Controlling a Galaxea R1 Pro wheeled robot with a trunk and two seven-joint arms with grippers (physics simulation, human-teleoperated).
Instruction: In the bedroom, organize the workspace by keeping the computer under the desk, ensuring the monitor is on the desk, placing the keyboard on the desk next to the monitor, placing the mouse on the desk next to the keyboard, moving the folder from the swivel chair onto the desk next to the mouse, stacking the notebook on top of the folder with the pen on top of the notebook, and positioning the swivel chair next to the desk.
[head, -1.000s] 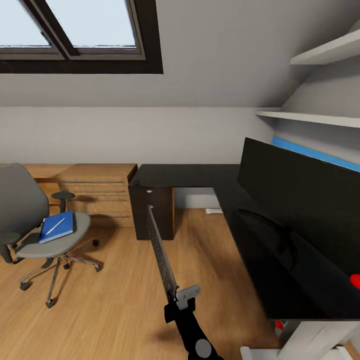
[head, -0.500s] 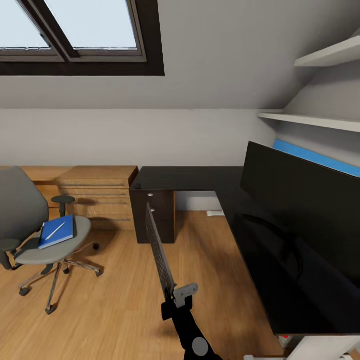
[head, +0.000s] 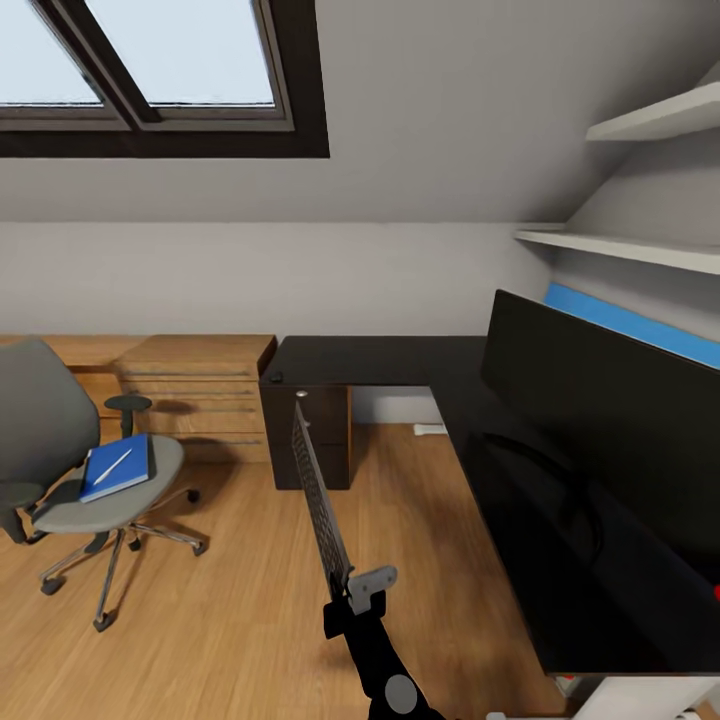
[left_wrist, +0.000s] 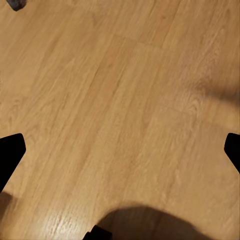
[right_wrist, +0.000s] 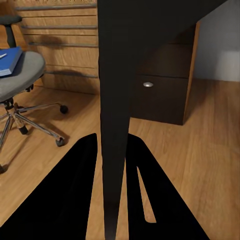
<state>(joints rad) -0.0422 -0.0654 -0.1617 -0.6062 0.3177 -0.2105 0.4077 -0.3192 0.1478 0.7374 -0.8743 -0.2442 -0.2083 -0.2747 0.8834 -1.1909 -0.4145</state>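
Nearest, the right gripper (head: 352, 590) pinches the keyboard (head: 318, 495) edge-up between its fingers above bare wood floor (head: 230, 600). Left fingers (left_wrist: 10, 152) are spread over floor. Beside it, the glossy black counter (head: 400, 360) carries the monitor (head: 610, 410). Farther off, the swivel chair (head: 95, 490) holds the folder (head: 118, 467) and pen (head: 112, 464).

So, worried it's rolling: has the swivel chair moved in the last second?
No. The swivel chair keeps its spot beside the wooden drawers; only the camera shifted.
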